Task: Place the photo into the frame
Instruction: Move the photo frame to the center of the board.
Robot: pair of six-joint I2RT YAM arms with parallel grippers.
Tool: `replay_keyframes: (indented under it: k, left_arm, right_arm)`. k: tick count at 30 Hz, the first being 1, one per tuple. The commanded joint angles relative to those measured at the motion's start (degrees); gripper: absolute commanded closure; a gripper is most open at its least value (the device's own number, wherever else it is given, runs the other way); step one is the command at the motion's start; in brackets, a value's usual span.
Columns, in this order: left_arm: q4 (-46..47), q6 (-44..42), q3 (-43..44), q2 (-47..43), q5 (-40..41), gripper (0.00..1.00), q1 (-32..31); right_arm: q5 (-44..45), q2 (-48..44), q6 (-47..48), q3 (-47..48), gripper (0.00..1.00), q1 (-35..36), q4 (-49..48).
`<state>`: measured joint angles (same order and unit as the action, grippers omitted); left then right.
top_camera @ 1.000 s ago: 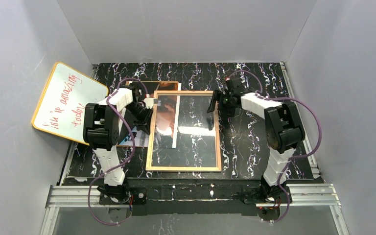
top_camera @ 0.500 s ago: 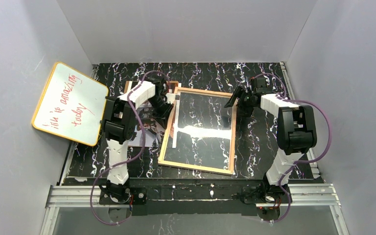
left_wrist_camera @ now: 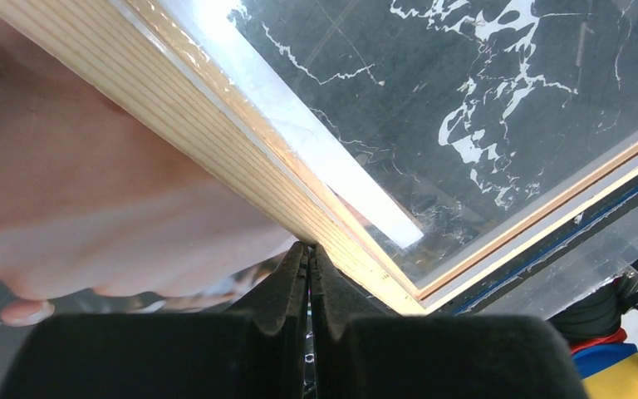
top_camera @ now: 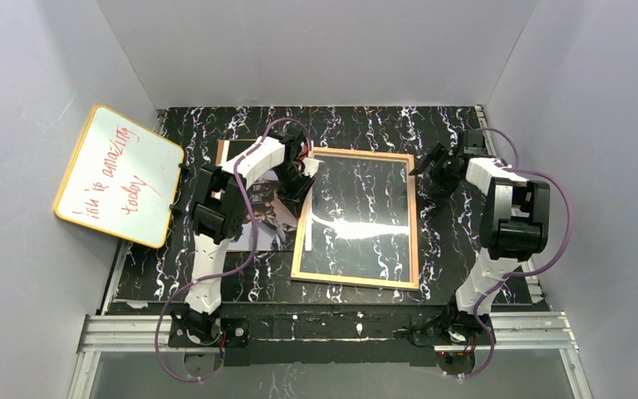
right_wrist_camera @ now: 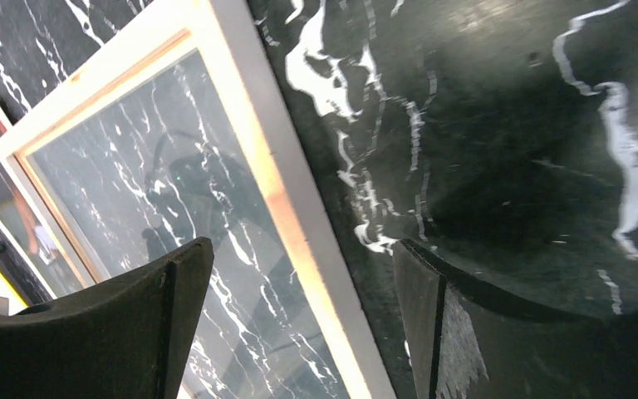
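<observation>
Frame (top_camera: 355, 281): lies flat, right of centre, long axis running near-far.
Photo (top_camera: 272, 218): flat just left of the frame, partly under the left arm, long axis roughly parallel to it.
Left gripper (left_wrist_camera: 309, 253): fingers pressed together against the frame's left rail, around its middle; the nearer one to the photo.
Right gripper (right_wrist_camera: 301, 249): wide open, empty, just right of the frame's far-right corner.

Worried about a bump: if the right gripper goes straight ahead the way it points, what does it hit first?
Likely the frame's right rail, or the table just beside it; depth is unclear.
</observation>
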<state>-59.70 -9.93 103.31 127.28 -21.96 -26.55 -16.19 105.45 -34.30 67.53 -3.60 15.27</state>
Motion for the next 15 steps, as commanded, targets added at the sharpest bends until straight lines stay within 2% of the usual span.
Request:
replay_keyframes:
  k: [1, 8, 12, 15]
  left_arm:
    - [5.13, -1.15, -2.93, 1.34, 4.44, 1.0, -0.88]
    - [9.35, -2.16, -12.67, -3.58, 9.72, 1.0, -0.83]
    - [9.34, -3.12, -14.59, -6.37, 10.24, 1.0, 1.8]
    - [7.63, -3.41, -12.11, -8.14, 8.56, 1.0, 6.7]
  right_arm:
    - [-0.27, -2.15, -0.53, 0.68, 0.12, -1.58, 0.16]
    - [1.16, -5.76, -1.26, 0.51, 0.14, 0.88, -0.16]
    - [8.77, -8.74, 0.22, 3.58, 0.15, 10.54, 3.4]
    - [12.43, -9.76, -0.29, 6.12, 0.2, 18.92, 3.43]
